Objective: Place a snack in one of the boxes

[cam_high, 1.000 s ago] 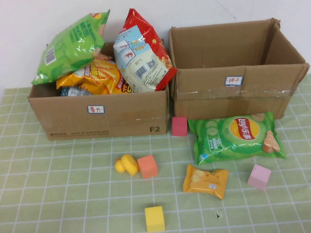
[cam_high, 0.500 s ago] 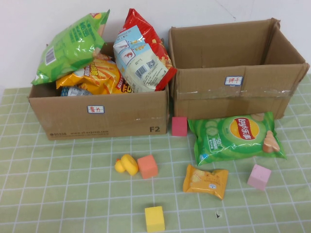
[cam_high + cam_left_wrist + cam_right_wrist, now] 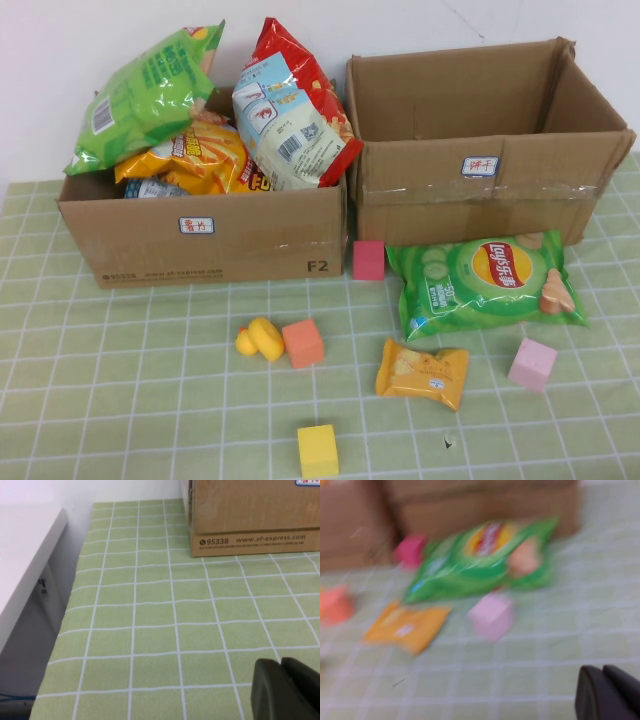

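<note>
A green Lay's chip bag [image 3: 485, 283] lies flat on the cloth in front of the empty right box [image 3: 480, 140]. A small orange snack packet [image 3: 422, 372] lies nearer me. The left box [image 3: 205, 240] is piled with chip bags. Neither gripper shows in the high view. My left gripper [image 3: 281, 666] is shut and empty over bare cloth, near the left box's corner [image 3: 250, 515]. My right gripper [image 3: 602, 672] is shut and empty, above the cloth, short of the green bag [image 3: 480, 560], the orange packet [image 3: 407, 625] and a pink cube [image 3: 492, 615].
A yellow duck [image 3: 262, 339], an orange cube [image 3: 303, 343], a yellow cube [image 3: 318, 450], a pink cube [image 3: 533, 364] and a magenta cube [image 3: 369, 259] lie scattered on the green checked cloth. The table's left edge [image 3: 65, 615] drops off beside a white surface.
Nothing on the table has moved. The right wrist view is blurred by motion.
</note>
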`<state>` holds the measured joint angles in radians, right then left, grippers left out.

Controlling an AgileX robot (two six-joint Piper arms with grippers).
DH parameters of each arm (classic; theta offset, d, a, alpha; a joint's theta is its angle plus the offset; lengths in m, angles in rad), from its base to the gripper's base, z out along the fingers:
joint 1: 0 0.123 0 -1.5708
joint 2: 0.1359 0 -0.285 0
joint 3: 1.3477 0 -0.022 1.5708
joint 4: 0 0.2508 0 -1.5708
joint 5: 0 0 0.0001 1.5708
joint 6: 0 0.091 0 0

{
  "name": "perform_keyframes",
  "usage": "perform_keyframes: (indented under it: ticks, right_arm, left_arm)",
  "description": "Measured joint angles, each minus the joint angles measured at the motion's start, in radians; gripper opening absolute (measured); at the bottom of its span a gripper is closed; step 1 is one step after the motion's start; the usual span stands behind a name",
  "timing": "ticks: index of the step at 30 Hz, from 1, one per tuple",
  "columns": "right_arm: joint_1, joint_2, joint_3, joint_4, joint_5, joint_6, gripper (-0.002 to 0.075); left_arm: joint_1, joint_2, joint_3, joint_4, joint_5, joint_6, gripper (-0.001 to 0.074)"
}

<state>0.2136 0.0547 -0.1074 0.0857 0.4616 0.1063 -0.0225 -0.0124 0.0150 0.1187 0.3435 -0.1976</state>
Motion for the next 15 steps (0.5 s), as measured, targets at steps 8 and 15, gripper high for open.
perform_keyframes:
  ticks: [8,15]
  right_arm:
    - [-0.155,-0.065,0.121,-0.075,-0.087,0.108,-0.0002]
    - [-0.157,-0.069,0.125,-0.167,-0.102,0.149,-0.0002]
  left_arm:
    - [0.000,-0.001,0.000,0.000,0.000,0.002,-0.0001]
    - [0.000,-0.001,0.000,0.000,0.000,0.002,-0.0001]
